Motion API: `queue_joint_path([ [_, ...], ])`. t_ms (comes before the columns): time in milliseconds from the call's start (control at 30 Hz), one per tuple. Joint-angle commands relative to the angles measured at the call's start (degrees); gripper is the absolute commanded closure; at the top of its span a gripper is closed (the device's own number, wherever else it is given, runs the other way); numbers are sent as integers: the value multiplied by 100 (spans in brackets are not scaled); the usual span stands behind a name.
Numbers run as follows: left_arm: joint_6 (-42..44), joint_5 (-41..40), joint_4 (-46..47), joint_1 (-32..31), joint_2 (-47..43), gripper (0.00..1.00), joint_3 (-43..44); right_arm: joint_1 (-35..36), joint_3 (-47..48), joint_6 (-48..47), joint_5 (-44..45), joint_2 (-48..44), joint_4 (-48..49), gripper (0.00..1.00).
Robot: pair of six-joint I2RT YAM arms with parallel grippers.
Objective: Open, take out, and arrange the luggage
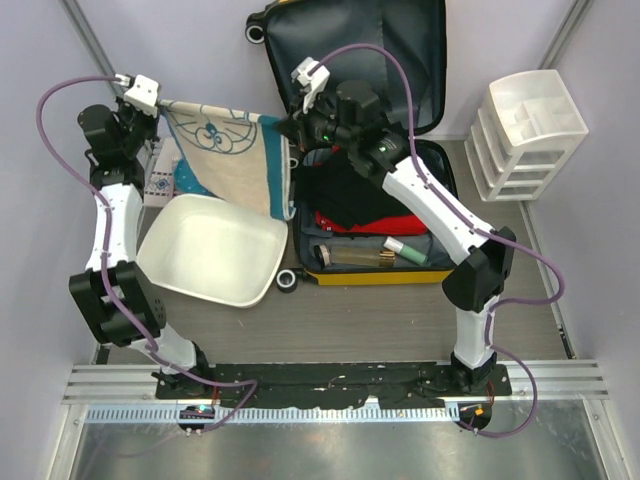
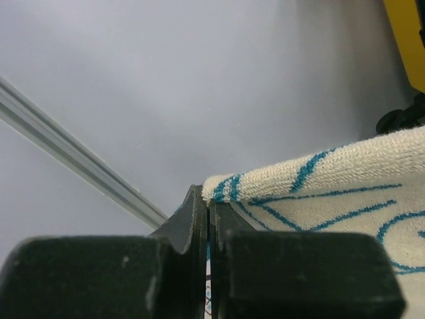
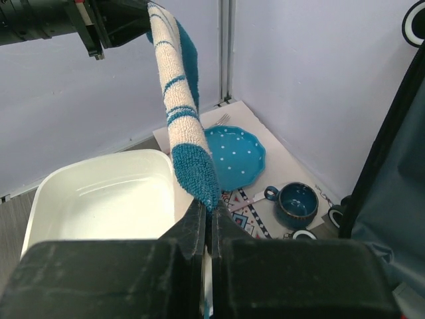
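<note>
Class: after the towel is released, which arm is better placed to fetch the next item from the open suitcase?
Probably the right. The right gripper pinches the towel right at the suitcase edge; the left gripper holds the far corner, well left of it.

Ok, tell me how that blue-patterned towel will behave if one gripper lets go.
Probably floppy: the towel sags and drapes between the left gripper and right gripper, so a released end should drop. Its looped terry pile looks grippy, unlikely to slip. Likely light, since pinched corners alone carry it.
</note>
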Motion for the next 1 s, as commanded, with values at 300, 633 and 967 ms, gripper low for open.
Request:
queue_joint_path([
  [300, 98, 1245, -117, 1264, -1124, 100, -900, 526, -755, -585, -225, -527, 551, 99],
  [633, 1852, 3319, -2935, 2531, -2013, 100, -1534, 877, -1978, -445, -664, -1152, 245, 99],
  [967, 6634, 3093, -7136, 3120, -1269, 100, -1262, 1633, -3698, -269, -893, -1486, 234, 99],
])
